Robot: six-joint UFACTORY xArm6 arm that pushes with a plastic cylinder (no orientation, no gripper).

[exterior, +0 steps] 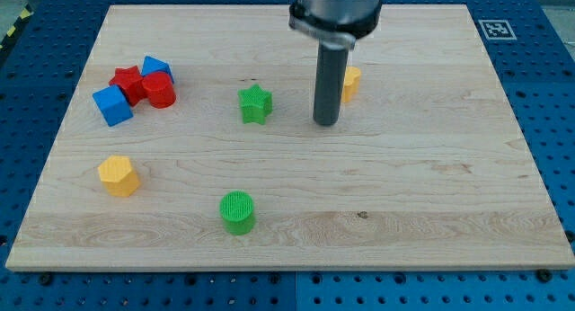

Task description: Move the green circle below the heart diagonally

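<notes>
One green circle (238, 211) sits near the board's (431, 212) bottom edge, well apart from my tip (325, 124), which holds nothing. My tip stands between one green star (255, 103) and one partly hidden yellow block (351, 82). At the view's left lie one yellow hexagon (118, 175), two red blocks (144, 84) and two blue blocks (112, 105).

2 green blocks (238, 211) (255, 104), 2 yellow (119, 175) (350, 83), 2 red (159, 91) (128, 82), 2 blue (112, 105) (156, 68).

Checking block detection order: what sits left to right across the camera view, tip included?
blue cube → yellow hexagon → red star → green circle → green star → my tip → yellow block behind the rod. Red cylinder and second blue block overlap in the cluster, so omitted.
</notes>
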